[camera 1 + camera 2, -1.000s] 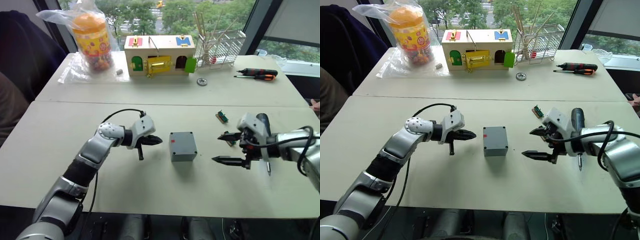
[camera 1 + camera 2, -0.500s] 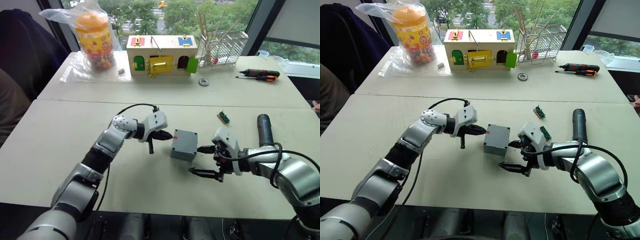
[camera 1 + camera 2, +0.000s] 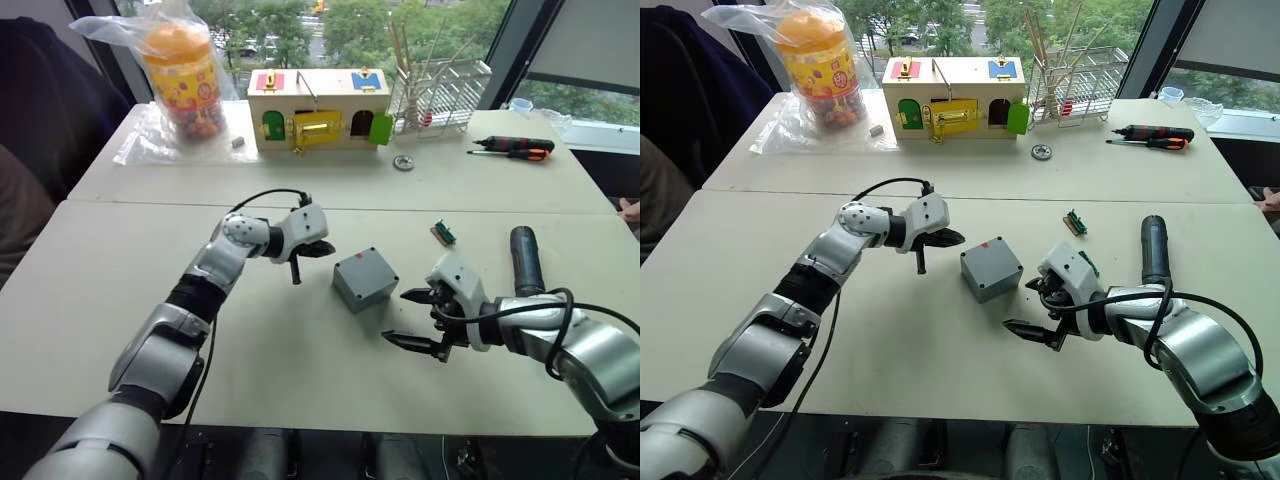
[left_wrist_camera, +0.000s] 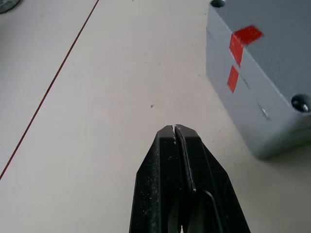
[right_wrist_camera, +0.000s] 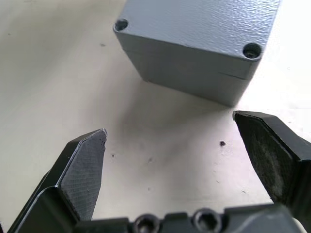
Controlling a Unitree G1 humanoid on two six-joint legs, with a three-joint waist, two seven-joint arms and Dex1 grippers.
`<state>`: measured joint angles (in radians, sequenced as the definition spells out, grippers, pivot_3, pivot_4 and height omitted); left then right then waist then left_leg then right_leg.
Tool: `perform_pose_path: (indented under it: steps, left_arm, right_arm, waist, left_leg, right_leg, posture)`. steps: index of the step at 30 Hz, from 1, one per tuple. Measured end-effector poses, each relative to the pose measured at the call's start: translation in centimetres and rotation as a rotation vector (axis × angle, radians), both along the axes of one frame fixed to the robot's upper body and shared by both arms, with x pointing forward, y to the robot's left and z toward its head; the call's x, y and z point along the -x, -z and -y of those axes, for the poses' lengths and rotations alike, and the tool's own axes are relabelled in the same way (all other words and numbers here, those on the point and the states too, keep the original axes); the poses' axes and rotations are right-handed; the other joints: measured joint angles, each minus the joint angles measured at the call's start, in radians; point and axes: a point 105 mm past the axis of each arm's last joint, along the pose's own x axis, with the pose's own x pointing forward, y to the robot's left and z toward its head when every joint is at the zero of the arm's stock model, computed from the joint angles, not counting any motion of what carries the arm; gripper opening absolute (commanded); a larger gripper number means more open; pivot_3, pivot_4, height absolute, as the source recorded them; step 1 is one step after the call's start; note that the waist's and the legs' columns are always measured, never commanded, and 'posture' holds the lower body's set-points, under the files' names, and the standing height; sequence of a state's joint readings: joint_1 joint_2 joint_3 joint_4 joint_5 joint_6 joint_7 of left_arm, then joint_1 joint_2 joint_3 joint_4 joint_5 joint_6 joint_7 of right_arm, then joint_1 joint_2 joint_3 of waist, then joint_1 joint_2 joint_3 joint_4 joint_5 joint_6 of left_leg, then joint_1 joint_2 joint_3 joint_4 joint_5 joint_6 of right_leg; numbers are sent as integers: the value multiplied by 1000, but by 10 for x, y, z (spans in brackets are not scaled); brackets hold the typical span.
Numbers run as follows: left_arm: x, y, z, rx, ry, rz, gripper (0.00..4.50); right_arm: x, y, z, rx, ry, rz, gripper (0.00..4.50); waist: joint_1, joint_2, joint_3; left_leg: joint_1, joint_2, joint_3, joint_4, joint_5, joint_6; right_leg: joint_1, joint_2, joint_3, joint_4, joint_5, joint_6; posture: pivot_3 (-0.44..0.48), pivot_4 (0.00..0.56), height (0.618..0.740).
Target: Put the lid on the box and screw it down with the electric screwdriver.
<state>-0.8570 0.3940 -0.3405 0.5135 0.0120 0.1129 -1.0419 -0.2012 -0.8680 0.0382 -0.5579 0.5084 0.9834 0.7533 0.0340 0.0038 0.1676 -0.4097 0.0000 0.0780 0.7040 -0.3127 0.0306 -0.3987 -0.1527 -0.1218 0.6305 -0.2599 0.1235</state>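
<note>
Grey box [image 3: 365, 279], lid [image 5: 204, 22] already seated, now turned askew at centre frame since a moment ago; left gripper [image 3: 318, 249] jaws together, right gripper [image 3: 415, 318] jaws apart, electric screwdriver [image 3: 526, 260] untouched at right on the counter [image 3: 90, 300].

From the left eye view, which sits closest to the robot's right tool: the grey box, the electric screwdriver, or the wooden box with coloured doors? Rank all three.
Measured from the right tool:
1. Grey box, just ahead on its inner side.
2. Electric screwdriver, lying on its outer side.
3. Wooden box with coloured doors, at the table's far edge.

Silver arms, black cables, black jaws
</note>
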Motion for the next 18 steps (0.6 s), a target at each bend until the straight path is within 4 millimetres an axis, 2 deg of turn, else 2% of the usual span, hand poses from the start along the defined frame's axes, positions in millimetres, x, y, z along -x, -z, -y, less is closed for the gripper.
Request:
perform_pose_path:
  steps: [4,7,9,14,18]
  left_arm:
    - [21,4,-14,-12,13,-51,0]
    - [45,9,-7,8,67,-127,0]
    - [54,11,2,21,90,-156,0]
    - [53,15,18,65,68,-169,0]
    - [52,24,21,51,55,-190,0]
  right_arm:
    - [-17,-3,10,4,33,52,4458]
    - [-30,-4,5,-15,11,81,4458]
    - [-32,0,-1,-19,-24,76,4458]
    - [-28,6,-9,-28,-80,36,4458]
    - [-26,7,-9,-26,-81,18,4458]
  waist:
    - [4,0,0]
    - [3,0,0]
    - [6,0,0]
    - [4,0,0]
    - [3,0,0]
  left_leg:
    - [0,0,0,1,0,0]
    - [0,0,0,1,0,0]
    - [0,0,-1,1,0,0]
    - [0,0,0,2,0,0]
    - [0,0,0,2,0,0]
  right_leg:
    - [1,0,0,0,0,0]
    - [1,0,0,0,0,0]
    - [1,0,0,0,0,0]
    - [1,0,0,0,0,0]
    - [1,1,0,1,0,0]
  posture:
    - [0,150,705]
    - [0,150,705]
    - [0,150,705]
    - [0,150,705]
    - [0,150,705]
